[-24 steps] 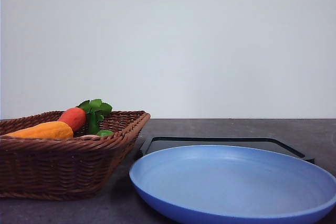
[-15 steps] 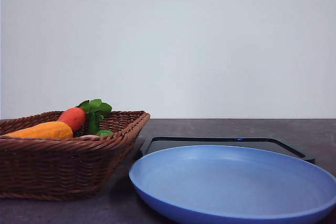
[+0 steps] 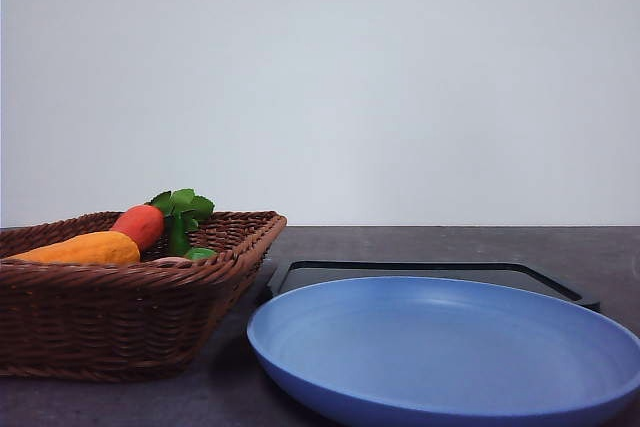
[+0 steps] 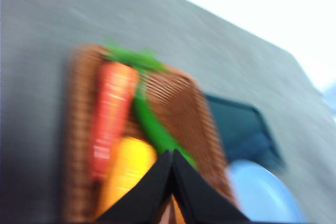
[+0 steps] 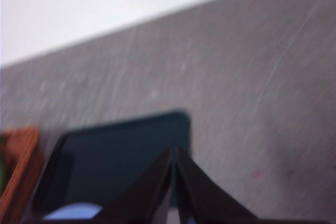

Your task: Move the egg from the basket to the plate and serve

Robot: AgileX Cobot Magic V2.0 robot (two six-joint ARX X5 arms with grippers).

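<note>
Basket [image 3: 120,317] sits left of plate [image 3: 450,357], long axis running near-to-far, carrot [image 3: 96,249] inside lying along it; left gripper [image 4: 172,153] and right gripper [image 5: 173,150] both closed, empty.

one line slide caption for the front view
Wicker basket holding a carrot and a yellow vegetable, beside an empty blue plate fronting a black tray.

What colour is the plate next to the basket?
Light blue, plain and matte, with no pattern. The plate shows best in the front view.
</note>
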